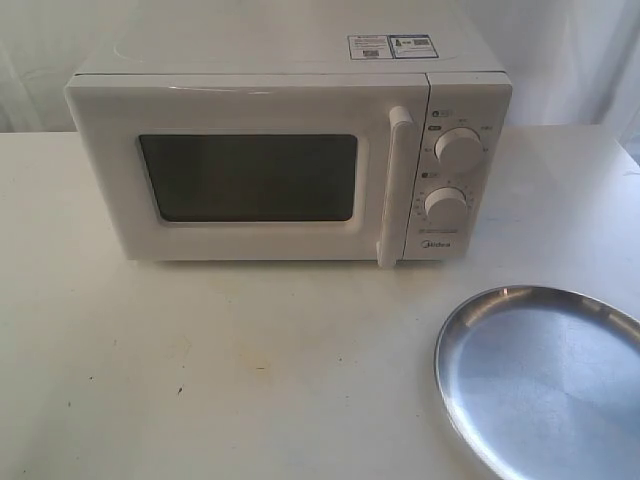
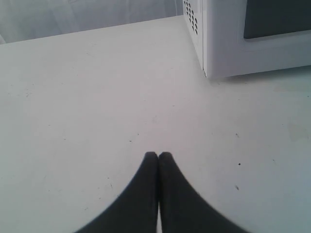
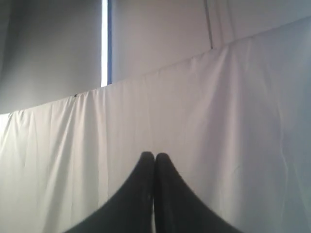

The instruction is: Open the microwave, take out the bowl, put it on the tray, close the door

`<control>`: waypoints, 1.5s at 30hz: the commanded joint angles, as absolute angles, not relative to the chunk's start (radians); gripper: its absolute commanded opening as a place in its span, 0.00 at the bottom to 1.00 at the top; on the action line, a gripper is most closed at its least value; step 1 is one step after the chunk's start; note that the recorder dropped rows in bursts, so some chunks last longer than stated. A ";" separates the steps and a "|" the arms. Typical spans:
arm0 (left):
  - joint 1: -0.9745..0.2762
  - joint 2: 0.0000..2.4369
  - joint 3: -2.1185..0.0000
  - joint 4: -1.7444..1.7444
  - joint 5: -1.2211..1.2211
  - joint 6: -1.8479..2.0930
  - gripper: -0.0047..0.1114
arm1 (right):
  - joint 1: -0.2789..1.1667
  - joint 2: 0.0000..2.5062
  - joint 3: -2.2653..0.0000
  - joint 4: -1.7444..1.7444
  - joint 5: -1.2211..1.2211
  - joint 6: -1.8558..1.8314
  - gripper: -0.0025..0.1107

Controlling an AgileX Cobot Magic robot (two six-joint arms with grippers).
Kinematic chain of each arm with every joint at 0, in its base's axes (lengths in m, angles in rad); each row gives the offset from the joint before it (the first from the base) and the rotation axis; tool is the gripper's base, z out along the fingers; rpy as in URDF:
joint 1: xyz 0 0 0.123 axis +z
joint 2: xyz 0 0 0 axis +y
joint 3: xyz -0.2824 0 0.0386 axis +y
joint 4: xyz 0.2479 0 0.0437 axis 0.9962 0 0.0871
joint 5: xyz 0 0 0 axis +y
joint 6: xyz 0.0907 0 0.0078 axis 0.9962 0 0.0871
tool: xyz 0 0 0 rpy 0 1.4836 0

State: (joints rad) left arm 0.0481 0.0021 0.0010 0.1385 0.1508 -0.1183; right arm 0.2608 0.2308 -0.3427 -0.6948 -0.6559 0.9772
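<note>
The big white table (image 1: 250,380) holds the large white boxy microwave (image 1: 290,60). Its white door (image 1: 110,160) with the dark window is shut. The round shiny silver tray (image 1: 545,385) lies in front, off to the right. The black left gripper (image 2: 158,155) is pinched together over the table. The black right gripper (image 3: 154,155) is pinched together too, facing a white cloth (image 3: 218,121).

Exterior camera: in front of microwave (image 1: 290,150), raised, facing its front, angled down on table (image 1: 200,370); tray (image 1: 545,380) cropped at frame edge. My left wrist camera: raised above tabletop, facing microwave's vented side corner. Both share microwave, table. My right wrist camera: faces white curtain (image 3: 218,121); range undetermined.
</note>
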 commanded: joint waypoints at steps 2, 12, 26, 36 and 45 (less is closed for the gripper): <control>0.047 0.000 0.000 0.135 0.149 -0.125 0.04 | 0.261 0.580 -0.523 -0.967 -0.704 0.970 0.02; 0.047 0.000 0.000 0.135 0.149 -0.125 0.04 | 0.256 1.332 -0.577 -0.993 -1.047 0.604 0.02; 0.047 0.000 0.000 0.135 0.149 -0.125 0.04 | 0.089 1.600 -0.587 -1.092 -1.166 0.504 0.02; 0.047 0.000 0.000 0.135 0.149 -0.125 0.04 | 0.126 1.780 -0.589 -1.075 -1.221 0.358 0.27; 0.047 0.000 0.000 0.135 0.149 -0.125 0.04 | 0.187 1.823 -0.655 -1.005 -1.221 0.363 0.51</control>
State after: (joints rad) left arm 0.0481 0.0021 0.0010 0.1385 0.1508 -0.1183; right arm 0.1661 1.8214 -0.6299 -1.0527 -1.1910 0.3738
